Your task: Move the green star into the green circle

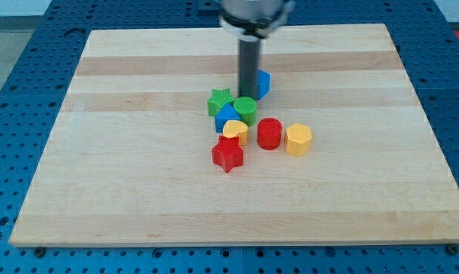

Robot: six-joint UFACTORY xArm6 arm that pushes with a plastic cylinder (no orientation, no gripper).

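Note:
The green star (219, 100) lies near the board's middle, just left of the green circle (246, 109). A blue block (228, 117) sits below and between them, touching both. My tip (249, 96) stands right at the top edge of the green circle, just right of the green star. The dark rod hides part of another blue block (264, 83) at the tip's right.
Below the green pair lie a yellow heart (236, 132), a red cylinder (269, 133), a yellow hexagon (298, 140) and a red star (227, 154). All rest on the wooden board (138, 167), which has a blue perforated table around it.

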